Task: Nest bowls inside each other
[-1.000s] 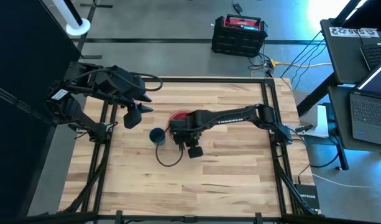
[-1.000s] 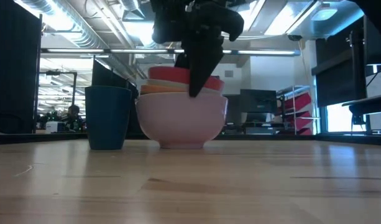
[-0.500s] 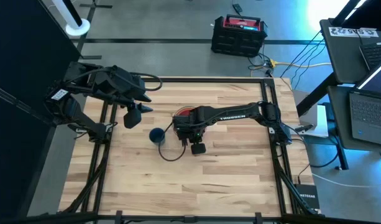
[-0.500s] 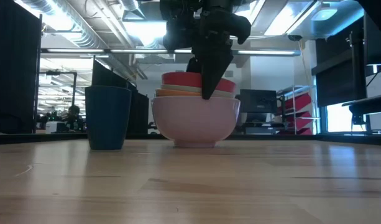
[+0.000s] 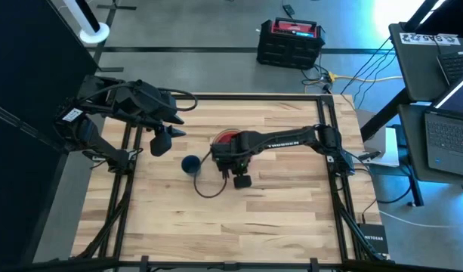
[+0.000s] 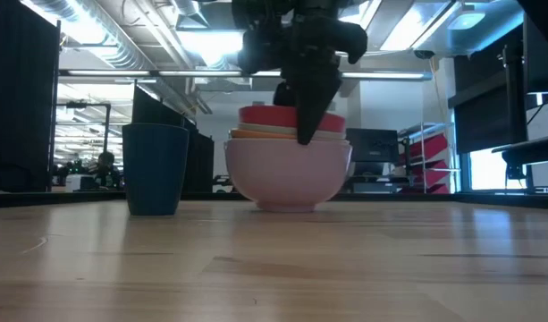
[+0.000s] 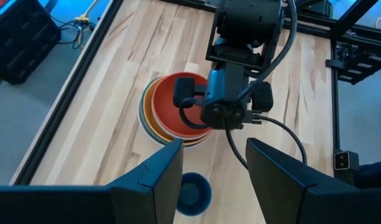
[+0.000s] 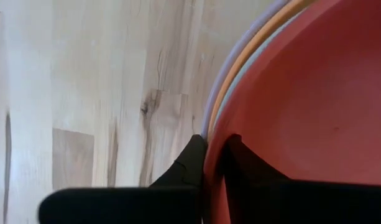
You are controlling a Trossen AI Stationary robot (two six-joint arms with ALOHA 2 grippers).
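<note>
A stack of nested bowls stands on the wooden table near its middle. The outer bowl is pale pink; orange and pale mint rims show above it, and a red bowl is innermost. My right gripper points down over the stack's near rim and is shut on it. My left gripper hangs open, high over the table's left side, touching nothing. My right gripper comes from above, pointing down, at the stack's near rim. One finger is inside the red bowl and the other is outside the rims, with the red rim pinched between them. The stack stands upright on the table.
A small dark blue cup stands upright just left of the stack. A black cable loops over the table in front of the stack. Black frame rails run along the left and right edges.
My right gripper, still shut on the rim, has drawn the whole stack a little toward the table's right edge, away from the blue cup. The stack slid along the table and stayed upright.
</note>
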